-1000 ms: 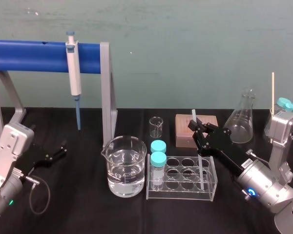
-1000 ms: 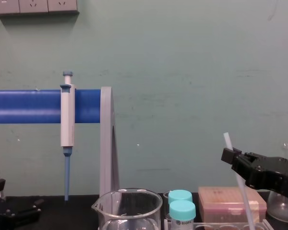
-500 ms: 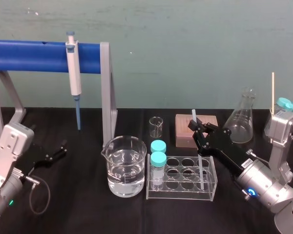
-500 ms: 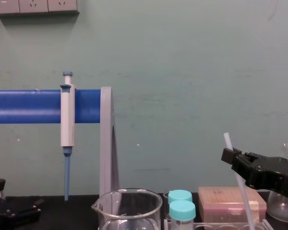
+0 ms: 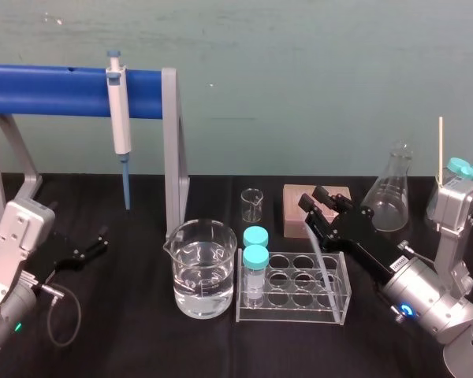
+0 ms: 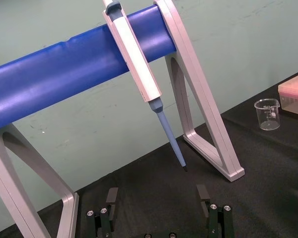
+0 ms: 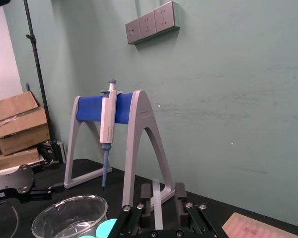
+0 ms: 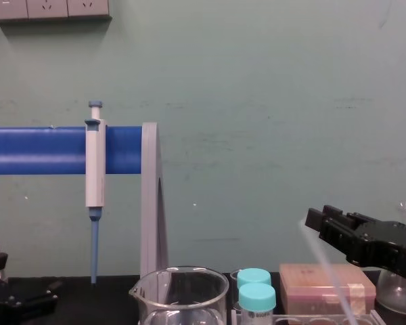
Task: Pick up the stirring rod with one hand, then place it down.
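Leaning leftward, the stirring rod has its lower end down in the clear test tube rack, at the rack's right-hand end; which well it sits in cannot be told. Its upper part rises between the fingers of the right pincer, which hovers just above and behind the rack. In the right wrist view the rod stands in the gap with space on either side, so the right pincer is spread open and not clamping it. From the chest camera the rod slants up toward the left, its top near the black fingertips of the right pincer.

The rack's leftmost column holds two vials with teal caps, one behind and one in front; their contents cannot be made out. The other wells look unfilled apart from the rod. Just left of the rack stands a large glass beaker partly filled with clear liquid. Behind the rack are a small clear beaker with nothing visible in it and a brown box. A conical flask stands to the right, behind the right arm.

On the black tabletop at the far left, the left pincer rests parked, its fingers held wide apart. A white pipette with a blue tip hangs from the blue bar of the stand.
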Robot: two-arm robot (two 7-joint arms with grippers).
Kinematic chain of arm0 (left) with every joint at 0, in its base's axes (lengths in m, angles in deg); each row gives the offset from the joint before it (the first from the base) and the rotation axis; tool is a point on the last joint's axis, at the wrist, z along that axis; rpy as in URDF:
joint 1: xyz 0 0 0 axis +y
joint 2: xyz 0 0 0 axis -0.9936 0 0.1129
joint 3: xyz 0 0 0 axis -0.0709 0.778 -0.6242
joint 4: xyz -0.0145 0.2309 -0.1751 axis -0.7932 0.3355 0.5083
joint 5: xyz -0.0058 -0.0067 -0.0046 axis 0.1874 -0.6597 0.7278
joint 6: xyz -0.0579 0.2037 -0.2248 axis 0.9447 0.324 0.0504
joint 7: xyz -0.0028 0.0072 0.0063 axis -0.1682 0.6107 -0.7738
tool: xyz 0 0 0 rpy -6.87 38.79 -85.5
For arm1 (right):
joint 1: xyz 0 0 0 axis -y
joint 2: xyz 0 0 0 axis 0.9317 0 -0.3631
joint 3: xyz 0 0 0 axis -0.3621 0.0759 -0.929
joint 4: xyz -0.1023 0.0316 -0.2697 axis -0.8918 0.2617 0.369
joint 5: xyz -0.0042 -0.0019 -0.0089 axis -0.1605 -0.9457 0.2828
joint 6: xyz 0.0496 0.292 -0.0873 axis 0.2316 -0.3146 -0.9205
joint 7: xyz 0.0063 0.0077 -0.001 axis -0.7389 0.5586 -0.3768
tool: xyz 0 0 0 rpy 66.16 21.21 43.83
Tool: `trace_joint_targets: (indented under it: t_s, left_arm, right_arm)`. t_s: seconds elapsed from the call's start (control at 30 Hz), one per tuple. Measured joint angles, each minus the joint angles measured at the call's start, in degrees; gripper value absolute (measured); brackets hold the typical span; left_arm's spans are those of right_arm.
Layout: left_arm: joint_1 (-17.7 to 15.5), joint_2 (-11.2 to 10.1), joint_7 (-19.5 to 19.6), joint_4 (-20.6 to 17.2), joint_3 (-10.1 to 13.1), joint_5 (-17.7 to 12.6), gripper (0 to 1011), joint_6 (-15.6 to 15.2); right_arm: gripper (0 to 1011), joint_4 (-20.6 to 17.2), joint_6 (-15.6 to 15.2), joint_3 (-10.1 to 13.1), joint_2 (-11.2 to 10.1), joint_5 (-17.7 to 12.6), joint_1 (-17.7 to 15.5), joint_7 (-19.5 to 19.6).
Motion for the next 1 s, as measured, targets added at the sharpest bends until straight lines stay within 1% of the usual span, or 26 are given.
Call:
trace_joint_targets:
  t_s: [0.03, 0.13, 0.2, 0.23, 0.27, 0.33, 0.43, 0.47, 0.53, 0.6, 0.63, 0.7, 0.8, 1.0]
  left_arm:
    - [0.0, 0.0, 0.0, 0.0, 0.0, 0.0, 1000, 0.0]
    - [0.0, 0.0, 0.0, 0.0, 0.0, 0.0, 1000, 0.0]
    - [0.0, 0.0, 0.0, 0.0, 0.0, 0.0, 1000, 0.0]
    - [0.0, 0.0, 0.0, 0.0, 0.0, 0.0, 1000, 0.0]
    - [0.0, 0.0, 0.0, 0.0, 0.0, 0.0, 1000, 0.0]
    - [0.0, 0.0, 0.0, 0.0, 0.0, 0.0, 1000, 0.0]
    - [0.0, 0.0, 0.0, 0.0, 0.0, 0.0, 1000, 0.0]
    - [0.0, 0.0, 0.0, 0.0, 0.0, 0.0, 1000, 0.0]
    - [0.0, 0.0, 0.0, 0.0, 0.0, 0.0, 1000, 0.0]
    - [0.0, 0.0, 0.0, 0.0, 0.0, 0.0, 1000, 0.0]
    - [0.0, 0.0, 0.0, 0.0, 0.0, 0.0, 1000, 0.0]
    - [0.0, 0.0, 0.0, 0.0, 0.0, 0.0, 1000, 0.0]
    - [0.0, 0.0, 0.0, 0.0, 0.0, 0.0, 1000, 0.0]
    - [0.0, 0.0, 0.0, 0.0, 0.0, 0.0, 1000, 0.0]
  right_arm:
    - [326, 0.0, 0.01, 0.01, 0.0, 0.0, 0.0, 0.0]
    - [399, 0.0, 0.03, 0.01, 0.0, 0.0, 0.0, 0.0]
    - [486, 0.0, 0.03, 0.01, 0.0, 0.0, 0.0, -0.01]
    - [486, 0.0, 0.03, 0.01, 0.0, 0.0, 0.0, -0.01]
    - [544, 0.0, 0.03, 0.01, 0.0, 0.0, 0.0, -0.01]
    - [627, 0.0, 0.03, 0.01, 0.0, 0.0, 0.0, -0.02]
    - [687, 0.0, 0.03, 0.01, 0.0, 0.0, 0.0, -0.03]
    - [741, 0.0, 0.03, 0.01, 0.0, 0.0, 0.0, -0.03]
    - [786, 0.0, 0.03, 0.01, 0.0, 0.0, 0.0, -0.03]
    - [861, 0.0, 0.03, 0.01, 0.0, 0.0, 0.0, -0.03]
    - [875, 0.0, 0.02, 0.01, 0.0, 0.0, 0.0, -0.03]
    - [942, 0.0, 0.03, 0.01, 0.0, 0.0, 0.0, -0.03]
    - [998, 0.0, 0.02, 0.01, 0.0, 0.0, 0.0, -0.03]
    - [1000, -0.3, 0.18, 0.17, 0.01, 0.01, -0.01, 0.31]
